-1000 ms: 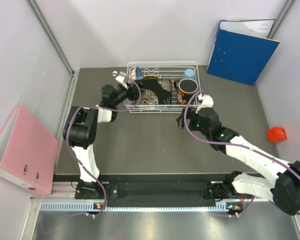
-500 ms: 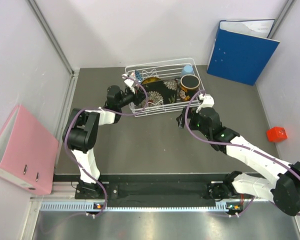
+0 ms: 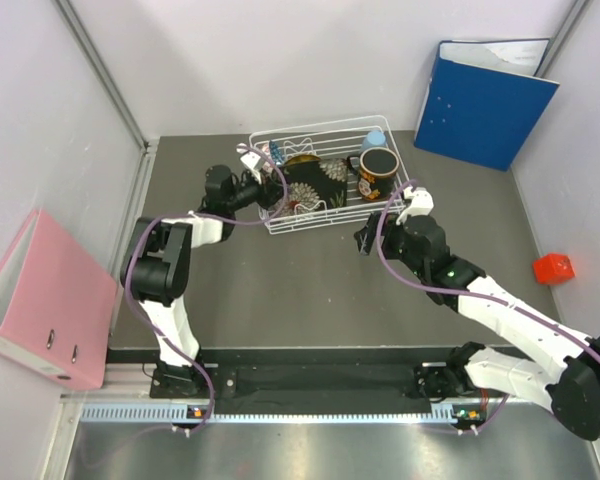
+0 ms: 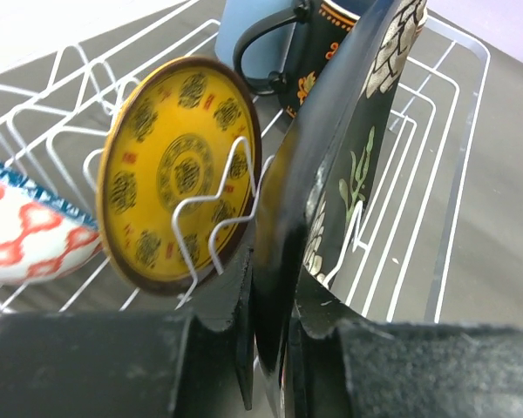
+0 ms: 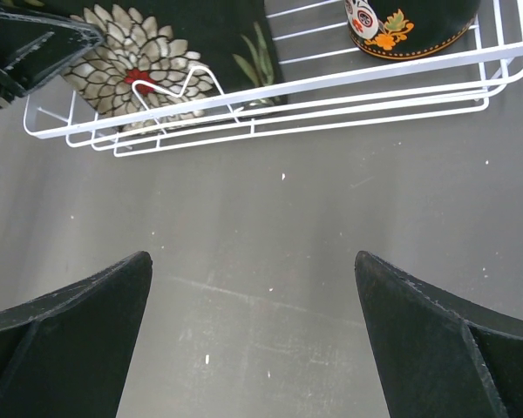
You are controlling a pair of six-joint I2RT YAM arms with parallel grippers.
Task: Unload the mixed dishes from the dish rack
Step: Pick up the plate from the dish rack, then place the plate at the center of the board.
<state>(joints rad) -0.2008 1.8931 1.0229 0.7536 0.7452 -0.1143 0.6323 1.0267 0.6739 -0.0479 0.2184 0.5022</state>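
Dragging at the black square floral plate point(image 4: 340, 165), the left fingers point(image 4: 113, 366) are staying clamped on its left edge, one on each face, yet the plate is not coming free. The dish rack point(image 3: 332, 126) is swinging round with it instead. A second ago the rack was sitting square to the back wall; now it is lying skewed on the bench point(image 3: 280, 290), its left end pulled toward the arm.

The plate is still standing in the zigzag wires, just beside the small round yellow patterned plate point(image 4: 179, 174). The blue mosaic-patterned bowl point(image 4: 22, 239) is lying at the left end. The dark patterned mug point(image 3: 377, 172) and the small light blue cup point(image 3: 376, 138) are riding along at the right end.

The right fingers point(image 5: 70, 331) are spread wide and holding nothing, hanging over bare bench just in front of the rack's front rail.

Nothing is unloaded yet. The plate is probably catching on the wire, so the pull is shifting the rack rather than emptying it. A more upright lift, or the right arm steadying the rim, is likely needed.
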